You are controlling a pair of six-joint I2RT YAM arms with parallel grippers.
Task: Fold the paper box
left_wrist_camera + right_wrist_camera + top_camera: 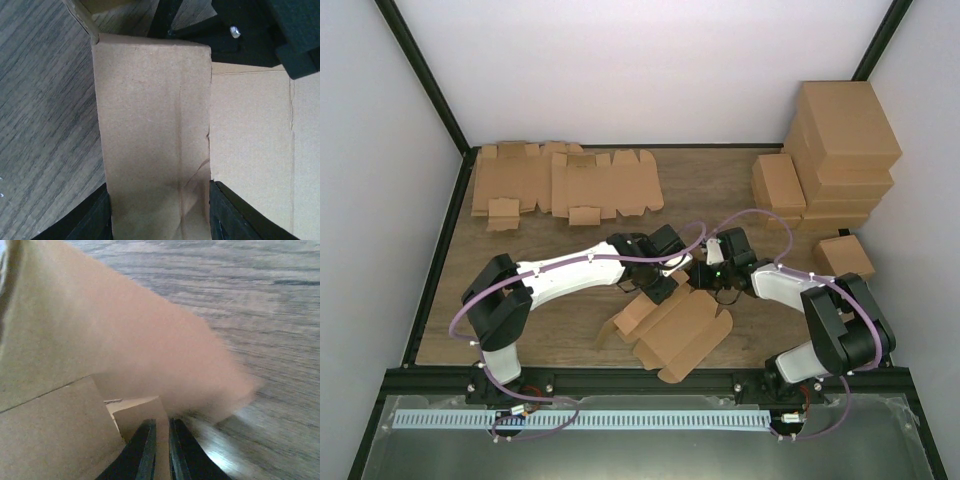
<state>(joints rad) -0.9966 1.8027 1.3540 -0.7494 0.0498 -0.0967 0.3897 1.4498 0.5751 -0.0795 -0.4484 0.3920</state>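
Note:
The paper box (675,335) lies half folded on the wooden table, just in front of both arms, with flaps standing up at its far side. My left gripper (660,287) comes in from the left. In the left wrist view a raised cardboard panel (155,125) fills the gap between the two black fingers (95,220), and the left gripper (159,220) is shut across its width. My right gripper (705,277) meets the box from the right. In the right wrist view the right gripper (161,440) is slightly open in front of a small flap (137,415), with a large blurred panel (100,330) close above it.
Flat die-cut cardboard sheets (565,185) lie at the back left. Several finished brown boxes (840,150) are stacked at the back right, with smaller ones (843,257) nearer the right arm. A black frame (430,270) borders the table.

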